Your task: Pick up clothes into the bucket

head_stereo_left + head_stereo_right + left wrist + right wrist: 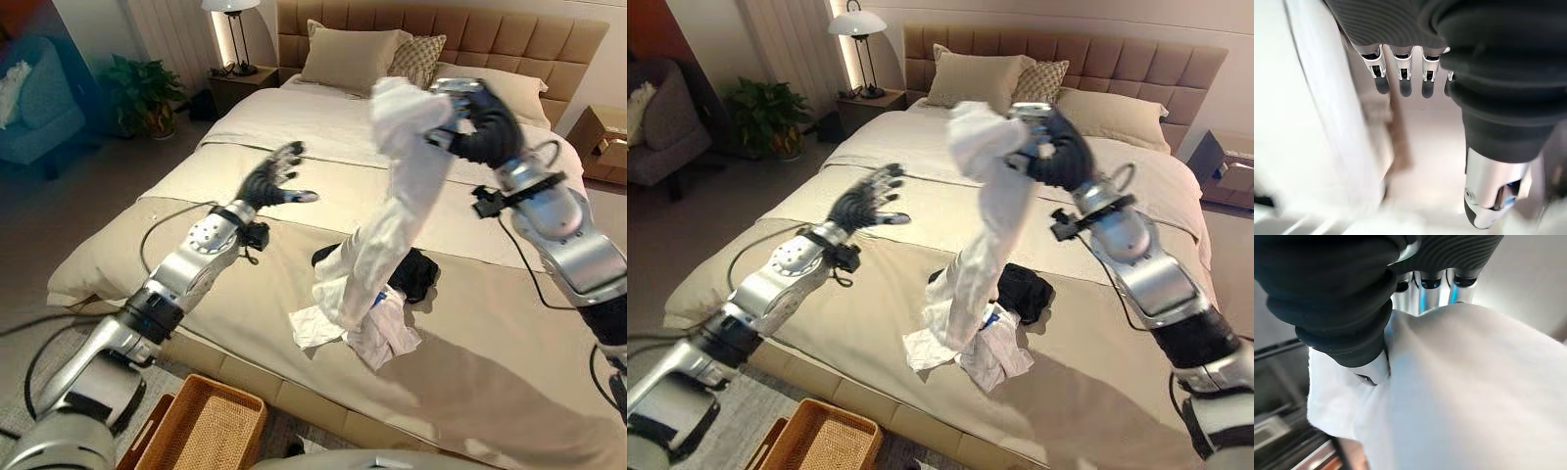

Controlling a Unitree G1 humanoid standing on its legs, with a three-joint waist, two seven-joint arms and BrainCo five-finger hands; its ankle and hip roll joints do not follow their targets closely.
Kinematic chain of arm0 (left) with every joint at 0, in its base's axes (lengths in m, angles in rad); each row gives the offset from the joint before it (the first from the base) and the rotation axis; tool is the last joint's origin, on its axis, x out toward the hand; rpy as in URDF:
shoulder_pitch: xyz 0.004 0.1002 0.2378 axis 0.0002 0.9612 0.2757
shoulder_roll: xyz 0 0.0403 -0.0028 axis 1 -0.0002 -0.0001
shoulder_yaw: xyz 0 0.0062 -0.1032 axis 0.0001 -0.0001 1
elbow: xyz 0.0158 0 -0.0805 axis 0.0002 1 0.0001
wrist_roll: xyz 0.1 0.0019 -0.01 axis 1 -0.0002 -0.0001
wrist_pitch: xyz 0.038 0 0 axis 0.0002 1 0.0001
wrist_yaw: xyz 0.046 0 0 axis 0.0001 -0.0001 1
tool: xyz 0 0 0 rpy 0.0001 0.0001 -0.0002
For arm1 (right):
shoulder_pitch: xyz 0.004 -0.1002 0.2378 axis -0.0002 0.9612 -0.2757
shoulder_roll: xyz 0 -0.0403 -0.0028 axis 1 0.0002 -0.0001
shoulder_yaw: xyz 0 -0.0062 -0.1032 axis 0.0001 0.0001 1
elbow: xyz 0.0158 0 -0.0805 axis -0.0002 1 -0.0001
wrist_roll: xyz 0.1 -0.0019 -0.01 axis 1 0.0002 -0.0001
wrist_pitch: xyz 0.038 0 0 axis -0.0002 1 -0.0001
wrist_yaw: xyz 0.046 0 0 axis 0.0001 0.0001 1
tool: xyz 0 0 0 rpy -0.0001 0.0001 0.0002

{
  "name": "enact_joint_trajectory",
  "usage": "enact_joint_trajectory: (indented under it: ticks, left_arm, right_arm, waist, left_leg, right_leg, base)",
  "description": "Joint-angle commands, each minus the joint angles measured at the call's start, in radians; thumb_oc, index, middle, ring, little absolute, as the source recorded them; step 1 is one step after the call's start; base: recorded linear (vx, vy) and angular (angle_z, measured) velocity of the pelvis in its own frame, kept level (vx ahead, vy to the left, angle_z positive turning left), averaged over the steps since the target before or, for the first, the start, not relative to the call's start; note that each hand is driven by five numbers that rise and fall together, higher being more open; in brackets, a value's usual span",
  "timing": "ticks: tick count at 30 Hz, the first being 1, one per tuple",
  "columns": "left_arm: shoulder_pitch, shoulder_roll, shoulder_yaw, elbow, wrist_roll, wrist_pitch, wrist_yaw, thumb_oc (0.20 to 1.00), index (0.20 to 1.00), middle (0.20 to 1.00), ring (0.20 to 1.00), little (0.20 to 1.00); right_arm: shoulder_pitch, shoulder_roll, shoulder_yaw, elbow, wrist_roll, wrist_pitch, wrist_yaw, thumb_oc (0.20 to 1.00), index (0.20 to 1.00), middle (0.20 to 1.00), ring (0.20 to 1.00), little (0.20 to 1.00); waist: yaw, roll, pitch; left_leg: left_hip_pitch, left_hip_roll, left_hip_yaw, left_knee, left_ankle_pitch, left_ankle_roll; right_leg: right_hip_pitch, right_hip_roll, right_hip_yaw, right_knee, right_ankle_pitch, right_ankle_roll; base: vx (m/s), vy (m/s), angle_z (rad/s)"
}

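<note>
Beige bedding covers the bed (pixel 245 294) across the middle of the frame, with pillows (pixel 348 54) at the tufted headboard along the top and a lamp (pixel 231 8) at the upper left. At the lower left edge of the left eye view sits the woven bucket (pixel 201 426), on the floor just off the mattress.

High in the upper right, the right robot hand (pixel 480 122) is closed around a bunched fold of a white garment (pixel 397 211); its wrist view shows the cloth pressed between thumb and fingers. The garment hangs down in a long limp column, and its lower end dangles above another white garment crumpled on the bed beside a dark garment (pixel 416 269). The left robot hand (pixel 274 181), left of centre, is spread wide and holds nothing.

That cloth looks light and floppy, nothing fragile about it, but it trails and may drag or snag. I'd guess a second hold lower on the hanging length, near the free end, would gather it better for the bucket.
</note>
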Motion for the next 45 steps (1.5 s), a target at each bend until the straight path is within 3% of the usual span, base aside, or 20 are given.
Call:
enact_joint_trajectory:
  ticks: [1,9,14,17,24,39,45]
  left_arm:
    - [-0.06,0.021,0.02,0.041,0.054,-0.062,0.022,1.0,1.0,1.0,1.0,1.0]
    - [-0.054,0.073,-0.013,-0.02,-0.058,-0.057,-0.036,1.0,1.0,1.0,1.0,1.0]
    - [-0.127,0.092,-0.13,-0.076,-0.133,-0.048,-0.072,1.0,1.0,1.0,1.0,1.0]
    - [-0.22,0.105,-0.252,-0.102,-0.176,-0.042,-0.097,1.0,1.0,1.0,1.0,1.0]
    - [-0.303,0.081,-0.378,-0.13,-0.251,-0.033,-0.11,1.0,1.0,1.0,1.0,1.0]
    - [-0.284,-0.027,-0.413,-0.078,-0.316,-0.002,-0.1,1.0,1.0,1.0,1.0,1.0]
    - [-0.253,-0.094,-0.355,-0.008,-0.21,0.003,-0.046,1.0,1.0,1.0,1.0,1.0]
  right_arm:
    - [-0.01,-0.009,-0.082,-0.018,-0.007,-0.035,-0.024,0.2,0.2,0.2,0.2,0.2]
    - [-0.042,0.024,-0.051,-0.016,-0.008,-0.035,-0.013,0.2,0.2,0.2,0.2,0.2]
    - [-0.137,0.047,0.038,0.012,-0.029,-0.027,-0.025,0.2,0.2,0.2,0.2,0.2]
    - [-0.219,0.056,0.12,0.054,-0.043,-0.015,-0.034,0.2,0.2,0.2,0.2,0.2]
    - [-0.299,0.064,0.214,0.103,-0.05,0.002,-0.047,0.2,0.2,0.2,0.2,0.2]
    - [-0.307,0.127,0.261,0.046,-0.054,-0.003,-0.032,0.2,0.2,0.2,0.2,0.2]
    - [-0.296,0.18,0.259,-0.011,-0.046,-0.003,-0.022,0.2,0.2,0.2,0.2,0.2]
  waist:
    - [0.023,-0.055,-0.04]
    - [0.024,-0.047,-0.047]
    - [0.027,-0.044,-0.046]
    - [0.027,-0.042,-0.043]
    - [0.025,-0.036,-0.041]
    - [0.02,-0.025,-0.034]
    - [0.023,-0.02,-0.024]
  left_leg:
    - [-0.014,-0.015,-0.005,0.091,-0.09,0.014]
    - [-0.006,-0.014,-0.006,0.087,-0.089,0.012]
    - [-0.007,-0.014,-0.009,0.09,-0.088,0.01]
    - [-0.01,-0.014,-0.011,0.09,-0.084,0.009]
    - [-0.01,-0.016,-0.013,0.091,-0.082,0.009]
    - [-0.014,-0.02,-0.011,0.101,-0.086,0.013]
    - [-0.017,-0.026,-0.01,0.107,-0.091,0.023]
  right_leg:
    - [-0.043,-0.046,-0.027,0.036,0.042,0.05]
    - [-0.032,-0.043,-0.029,0.026,0.043,0.046]
    - [-0.03,-0.041,-0.029,0.022,0.045,0.044]
    - [-0.03,-0.039,-0.027,0.02,0.048,0.044]
    - [-0.032,-0.041,-0.028,0.022,0.052,0.045]
    - [-0.036,-0.048,-0.023,0.029,0.053,0.047]
    - [-0.045,-0.051,-0.012,0.034,0.055,0.049]
  base:
    - [0.0,0.0,0.0]
    - [0.0,0.0,0.0]
    - [0.0,-0.002,0.03]
    - [0.0,0.0,0.0]
    - [0.0,0.0,0.0]
    - [0.0,0.0,0.0]
    - [0.0,0.0,0.0]
